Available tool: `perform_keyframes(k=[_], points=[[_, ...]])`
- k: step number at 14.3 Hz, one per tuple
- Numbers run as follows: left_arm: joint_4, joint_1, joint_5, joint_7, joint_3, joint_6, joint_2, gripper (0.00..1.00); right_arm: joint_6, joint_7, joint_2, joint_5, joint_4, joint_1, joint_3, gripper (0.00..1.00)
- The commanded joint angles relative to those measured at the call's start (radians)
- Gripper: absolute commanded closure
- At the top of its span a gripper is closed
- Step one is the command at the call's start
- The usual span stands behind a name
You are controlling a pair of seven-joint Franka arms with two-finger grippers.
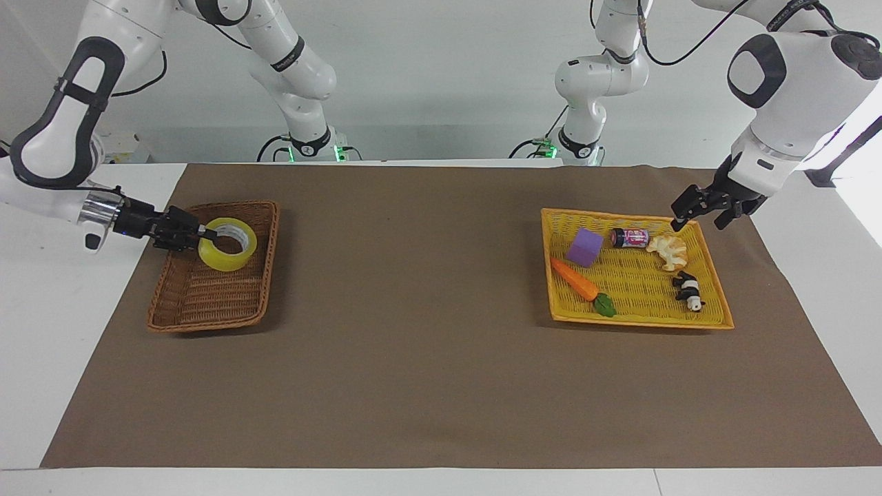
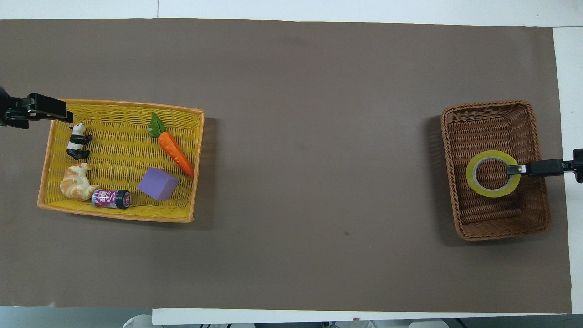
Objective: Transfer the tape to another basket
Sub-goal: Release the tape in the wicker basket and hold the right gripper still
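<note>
Brown paper covers the white worktop (image 1: 110,386); over the wicker basket (image 1: 207,303) the right gripper (image 1: 205,238), its fingers (image 2: 517,170) pinched on the wall of the tape (image 1: 228,244), holds the roll well above the weave, still lowering it, over about the middle. By this showing the carry is done, and what remains is to lower the roll further, let go and draw back, while the left gripper (image 1: 694,212) waits over the yellow tray (image 1: 641,318) corner with fingers spread wide. Tape: a broad translucent yellow ring with a pale core, lying nearly flat, hole upward.
</note>
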Motion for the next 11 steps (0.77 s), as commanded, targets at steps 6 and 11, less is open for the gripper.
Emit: perform_keyframes(k=[6,11], points=[[-0.015,0.005,0.031,-0.001,0.001,0.024,-0.009,0.01,0.044,-0.05,-0.009,-0.043,-0.049,-0.01,0.012,0.9],[-0.015,0.013,0.031,0.001,0.001,0.023,-0.01,0.01,0.056,-0.05,-0.009,-0.046,-0.046,-0.012,0.012,0.0]])
